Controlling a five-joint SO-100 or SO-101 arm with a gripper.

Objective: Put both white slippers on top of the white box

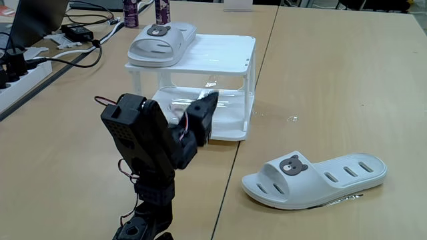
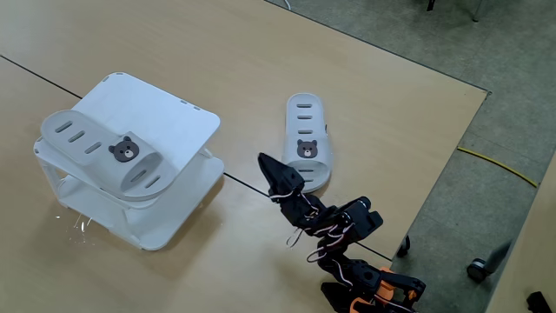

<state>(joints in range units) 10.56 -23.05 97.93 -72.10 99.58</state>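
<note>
In a fixed view the arm's base (image 1: 143, 227) ran off the bottom edge, and the black gripper (image 1: 205, 113) hid part of the white rack's lower shelf (image 1: 230, 123) — whether its fingers were parted could not be told. Two dark bottles (image 1: 131, 12) were cut off at the top edge — labels unreadable.

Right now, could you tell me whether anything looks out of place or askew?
One white slipper sits at the edge of the white box, its end overhanging the top. The other slipper lies on the table, apart from the box. Nothing looks spilled or damaged.
</note>
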